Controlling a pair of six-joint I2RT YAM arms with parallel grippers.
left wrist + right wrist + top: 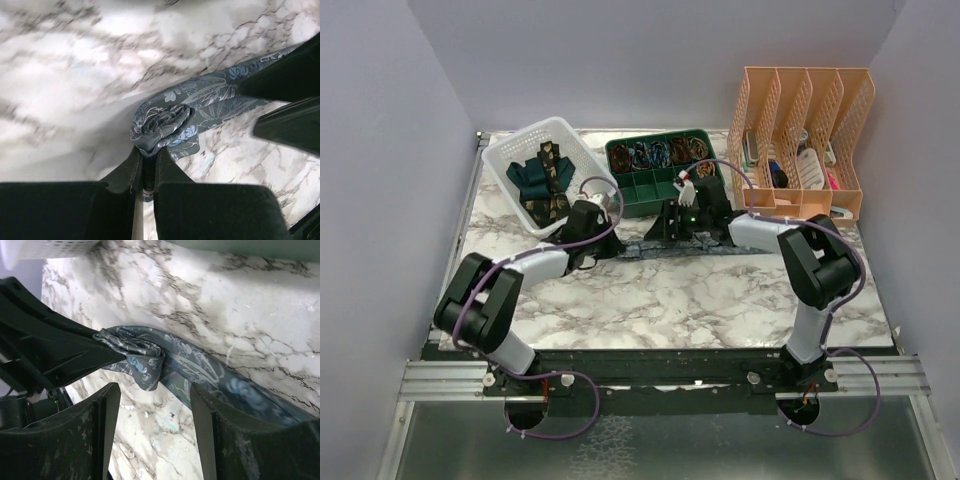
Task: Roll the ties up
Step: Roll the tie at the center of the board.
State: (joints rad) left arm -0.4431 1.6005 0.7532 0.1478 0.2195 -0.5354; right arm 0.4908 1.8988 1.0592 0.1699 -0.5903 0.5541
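A blue-grey patterned tie (740, 247) lies across the marble table, its left end wound into a small roll (161, 125). My left gripper (147, 152) is shut on that roll and shows in the top view (608, 244). My right gripper (155, 395) is open just beside the roll (135, 352), one finger (202, 405) over the flat tie; it shows in the top view (665, 228). A dark teal tie (528, 178) and a black-brown gold-patterned tie (552, 172) lie in the white basket (503, 150).
A green compartment tray (650, 192) with small items stands behind the grippers. A peach file organizer (800, 110) stands at the back right. The white basket is close to the left arm.
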